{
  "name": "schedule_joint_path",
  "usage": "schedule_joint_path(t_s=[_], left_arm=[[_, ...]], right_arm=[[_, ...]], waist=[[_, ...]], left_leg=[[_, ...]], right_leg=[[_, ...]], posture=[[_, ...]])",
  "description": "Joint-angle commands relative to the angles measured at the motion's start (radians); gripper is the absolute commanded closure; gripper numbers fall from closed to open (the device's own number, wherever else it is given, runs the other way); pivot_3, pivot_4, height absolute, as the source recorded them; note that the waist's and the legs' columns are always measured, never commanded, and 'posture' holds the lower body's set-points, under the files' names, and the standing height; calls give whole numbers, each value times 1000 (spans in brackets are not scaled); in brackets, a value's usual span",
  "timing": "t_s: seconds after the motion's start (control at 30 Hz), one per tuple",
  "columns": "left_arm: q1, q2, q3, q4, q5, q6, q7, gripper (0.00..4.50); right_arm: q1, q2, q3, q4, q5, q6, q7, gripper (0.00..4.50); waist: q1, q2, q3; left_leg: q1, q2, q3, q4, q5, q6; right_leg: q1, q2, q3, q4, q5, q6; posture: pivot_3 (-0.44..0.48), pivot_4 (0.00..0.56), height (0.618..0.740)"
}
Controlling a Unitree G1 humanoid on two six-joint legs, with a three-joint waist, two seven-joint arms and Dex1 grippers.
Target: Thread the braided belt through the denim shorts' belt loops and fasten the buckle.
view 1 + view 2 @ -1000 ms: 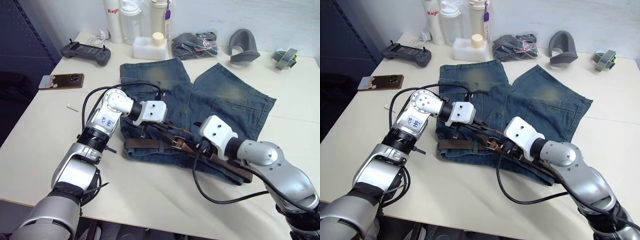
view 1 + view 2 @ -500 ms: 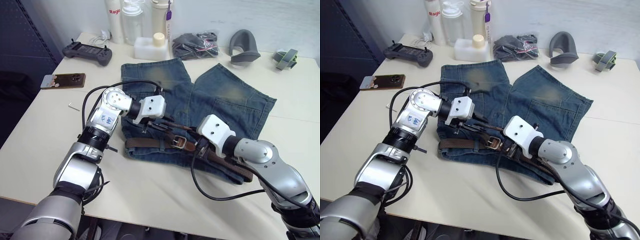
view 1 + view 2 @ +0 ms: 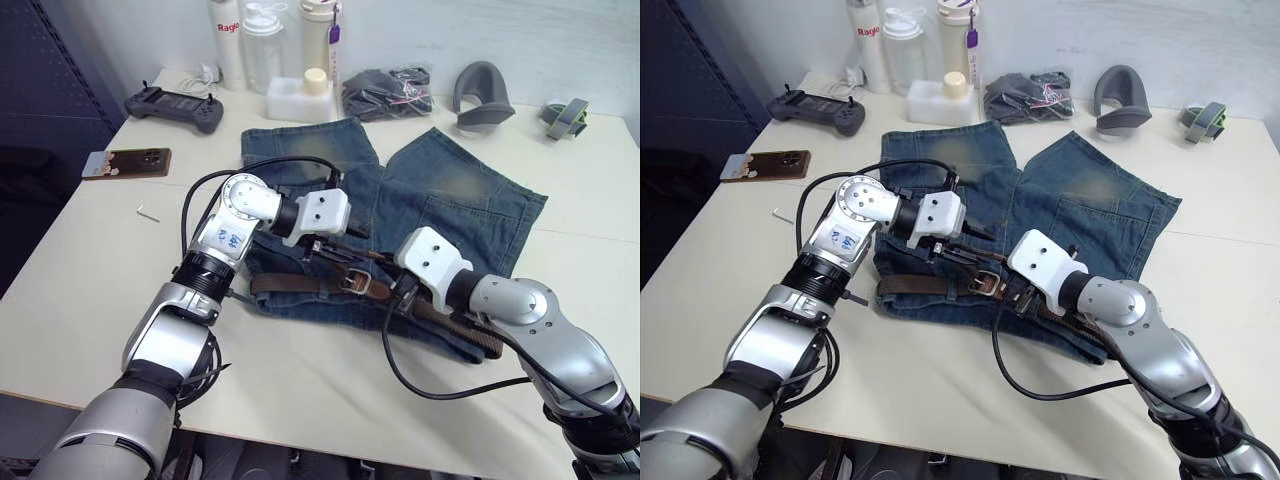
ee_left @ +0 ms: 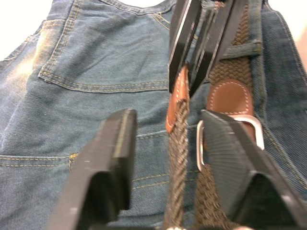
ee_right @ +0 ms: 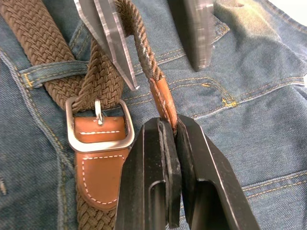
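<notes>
Threading looks done: braided belt (image 5: 33, 36) lies along the waistband of the denim shorts (image 3: 450, 195) on the bench (image 3: 90, 260), passing under a belt loop (image 5: 48, 72) just ahead of the right gripper (image 5: 173, 125), with the strap already through the buckle (image 5: 100, 125) beside those fingers. Right gripper pinched tight on the leather tip (image 5: 162, 98); left gripper (image 4: 165, 139) spread open, straddling the same tail. Probably left: pulling snug and seating the prong.
</notes>
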Motion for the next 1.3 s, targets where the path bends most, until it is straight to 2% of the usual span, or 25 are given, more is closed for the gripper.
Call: schedule_joint_path(t_s=[0.03,0.07,0.17,0.23,0.27,0.37,0.5,0.53,0.67,0.8,1.07,1.1,1.13,1.17,1.3], left_arm=[[-20,9,-5,-9,8,-22,-13,4252],[-22,9,-3,-5,9,-20,-16,4467],[-29,9,1,10,10,-18,-17,4467],[-44,8,6,35,14,-19,-10,4500],[-53,7,8,51,17,-21,-4,4500],[-79,10,11,104,31,-46,13,4500],[-110,19,21,170,36,-77,19,4500],[-117,21,21,187,40,-87,21,4500],[-137,21,20,228,50,-115,24,4500],[-144,22,21,240,50,-125,19,4500],[-144,37,23,252,54,-137,14,4500],[-142,39,23,254,53,-140,13,4500],[-140,40,23,256,52,-145,11,4500],[-139,41,23,259,51,-150,9,4500],[-123,58,12,303,60,-266,-20,4500]], right_arm=[[-6,4,-31,-48,6,3,1,4500],[-7,3,-32,-48,6,4,2,4500],[-10,4,-35,-49,8,9,2,4500],[-11,17,-60,-60,32,30,-1,3699],[-3,11,-68,-74,45,42,10,3455],[48,-29,-84,-131,72,57,49,2092],[109,-86,-65,-168,30,16,55,359],[119,-103,-38,-162,0,-12,54,94],[117,-135,96,-89,-187,-149,-2,94],[113,-122,169,-22,-306,-226,-27,94],[106,-58,149,15,-403,-324,-57,94],[113,-50,143,13,-399,-327,-51,615],[120,-48,143,13,-402,-331,-44,937],[125,-45,142,14,-405,-335,-38,1511],[140,-13,119,22,-405,-339,-48,3181]], waist=[[0,0,0],[0,0,0],[0,0,0],[0,0,0],[0,0,0],[1,0,0],[2,0,0],[1,0,0],[-4,0,0],[-2,0,0],[-3,0,0],[-3,0,0],[-2,0,0],[-2,0,0],[-3,0,0]], left_leg=[[0,0,0,1,0,0],[0,-1,0,2,0,0],[-3,-3,2,3,0,0],[-8,-4,3,3,1,2],[-8,-4,3,3,1,2],[-8,-5,4,3,2,3],[-8,-6,4,3,2,4],[-8,-6,4,3,2,4],[-8,-6,4,3,3,3],[-8,-7,5,4,3,3],[-8,-7,5,5,3,3],[-8,-7,5,5,3,3],[-8,-7,5,5,3,3],[-8,-7,4,5,3,3],[-9,-7,5,6,3,3]], right_leg=[[0,-1,0,0,0,0],[-1,-3,1,0,0,0],[-7,-8,3,8,0,0],[-14,-9,4,12,0,0],[-14,-9,3,12,0,0],[-14,-9,3,12,0,0],[-14,-9,3,12,0,0],[-14,-9,3,13,0,0],[-15,-10,4,14,0,0],[-16,-10,4,14,0,0],[-15,-9,4,15,0,0],[-16,-9,4,15,0,0],[-16,-9,4,15,0,0],[-16,-9,4,15,0,0],[-16,-9,4,16,0,0]], posture=[[0,150,649],[0,150,649],[0,150,649],[0,150,649],[0,150,649],[0,150,649],[0,150,649],[0,150,649],[0,150,649],[0,150,649],[0,150,649],[0,150,649],[0,150,649],[0,150,649],[0,150,649]])
